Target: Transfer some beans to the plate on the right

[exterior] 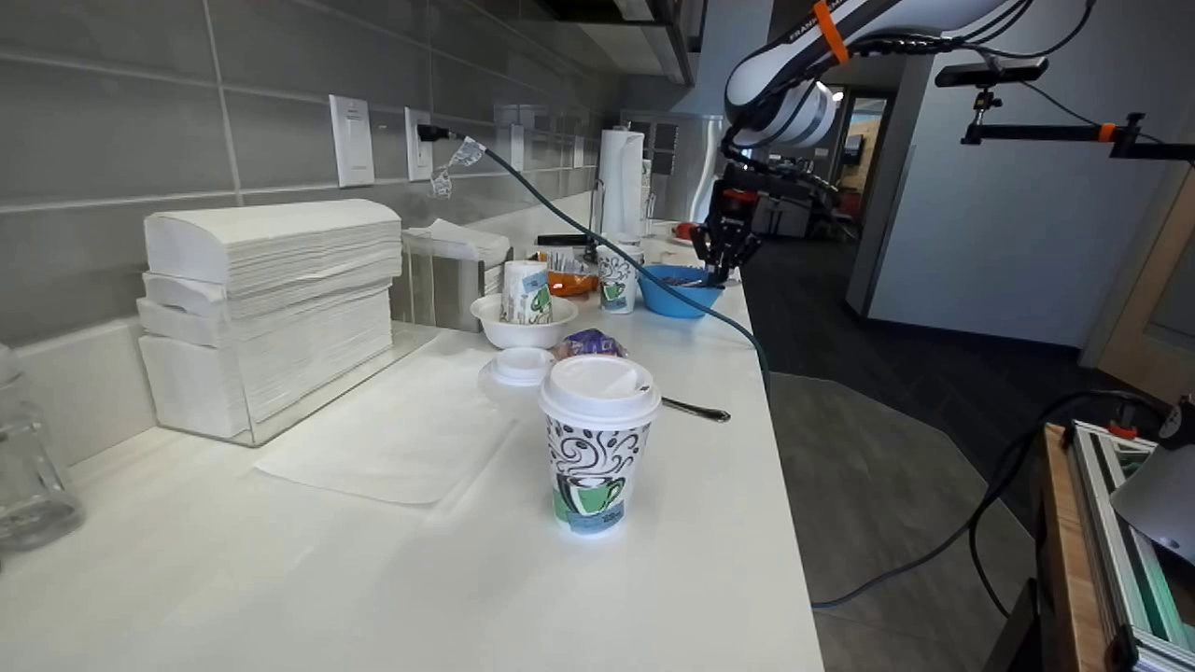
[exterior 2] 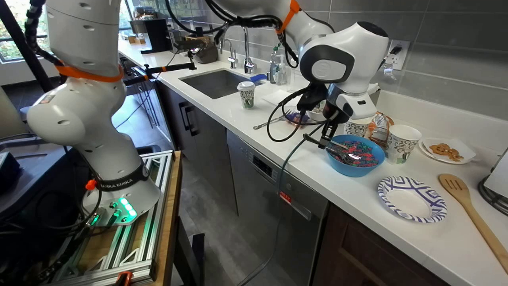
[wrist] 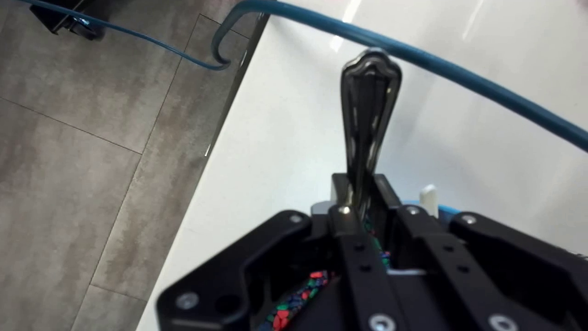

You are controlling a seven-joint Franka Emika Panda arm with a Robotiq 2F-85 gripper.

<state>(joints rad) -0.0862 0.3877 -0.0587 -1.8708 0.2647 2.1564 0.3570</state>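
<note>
Pinching the ornate handle of a silver metal spoon (wrist: 370, 115), the jaws hang by the rim of a deep, round, bright blue bowl (exterior 2: 351, 171), the spoon's far end among small red, green and blue beans (exterior 2: 368, 153); whether it is loaded, I cannot tell. That slim handle could roll in the grip once weighted, dropping beans back or onto the white counter (exterior 2: 444, 246). The target, a white paper plate (exterior 2: 408, 200) with a blue pattern, lies apart from the bowl, to its right in an exterior view, so a fast or tilted carry would likely spill in the gap. A thick teal cable (wrist: 441, 65) passes close to the handle's end in the wrist view; a snag there could jerk the spoon. Pressing sideways on the bowl could slide it into the white patterned paper cup (exterior 2: 401, 145) just beside it.
</note>
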